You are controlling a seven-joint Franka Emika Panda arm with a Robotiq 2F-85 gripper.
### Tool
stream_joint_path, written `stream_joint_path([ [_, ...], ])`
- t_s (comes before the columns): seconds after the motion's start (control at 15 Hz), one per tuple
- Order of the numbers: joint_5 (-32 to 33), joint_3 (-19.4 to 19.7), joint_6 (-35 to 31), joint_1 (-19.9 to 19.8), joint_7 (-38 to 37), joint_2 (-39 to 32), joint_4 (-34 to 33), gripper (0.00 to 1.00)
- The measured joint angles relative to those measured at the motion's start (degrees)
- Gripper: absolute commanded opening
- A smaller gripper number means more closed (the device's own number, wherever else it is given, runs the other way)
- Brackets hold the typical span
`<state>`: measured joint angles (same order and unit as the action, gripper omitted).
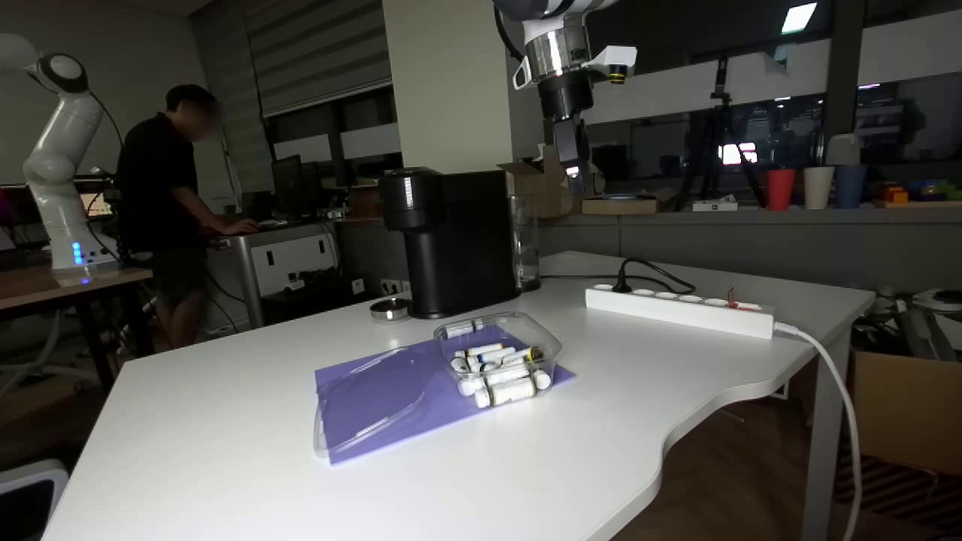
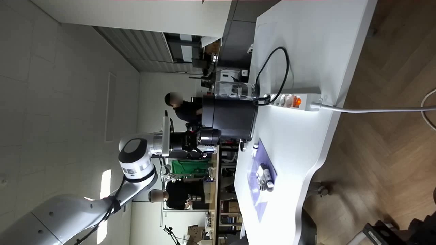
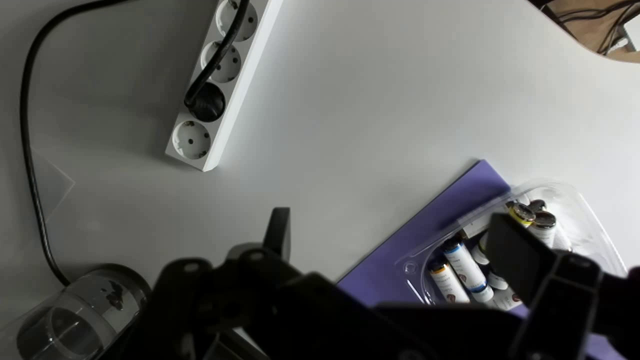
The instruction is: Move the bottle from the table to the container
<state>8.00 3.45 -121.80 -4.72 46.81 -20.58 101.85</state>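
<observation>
Your gripper [image 3: 390, 235] hangs spread above the table [image 1: 639, 421], with one bottle [image 1: 464, 328] lying apart

Closest to the wrist camera, you have dark, blurred fingers [image 3: 517, 260] standing wide apart. Beneath them lies a matte purple sheet [image 3: 380, 280] bearing a thin clear plastic container [image 3: 582, 220] with rounded corners. In it you see a heap of small cylindrical bottles [image 3: 465, 267] with glossy dark ends, bands of yellow, blue and orange, and white labels [image 3: 447, 282]; their print is too small for you to read. One finger covers part of the heap.

The separate bottle, pale too, lies at the sheet's edge, on the side toward the black machine [image 1: 470, 240]. In an exterior view it shows through or beside the container's clear wall, and you cannot tell whether it is inside or just behind. A shallow clear lid [image 1: 376, 398], streaked with glare, lies beside the container, and whether the two are joined is hard to see.

Beyond stands the boxy black machine, with rounded edges, an overhanging round head and a clear tank [image 1: 528, 240] on its flank; a shiny metal dish [image 1: 390, 309] sits just beside its foot. Near it, a white power strip [image 1: 676, 312] takes a black plug [image 3: 207, 102].

Across the room, a person in black [image 1: 161, 180], face blurred, stands near a white robot arm [image 1: 64, 143] cut off at the view's edge.
</observation>
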Motion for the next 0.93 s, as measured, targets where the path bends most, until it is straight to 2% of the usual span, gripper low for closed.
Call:
stream_joint_path([
  [0.6, -0.8, -0.8, 0.6, -0.5, 1.0, -1.0, -0.8, 1.0],
  [0.73, -2.5, -2.1, 0.1, -1.3, 4.3, -4.2, -3.7, 1.0],
  [0.93, -2.4, -4.0, -5.0, -1.8, 9.2, -11.4, -10.0, 1.0],
])
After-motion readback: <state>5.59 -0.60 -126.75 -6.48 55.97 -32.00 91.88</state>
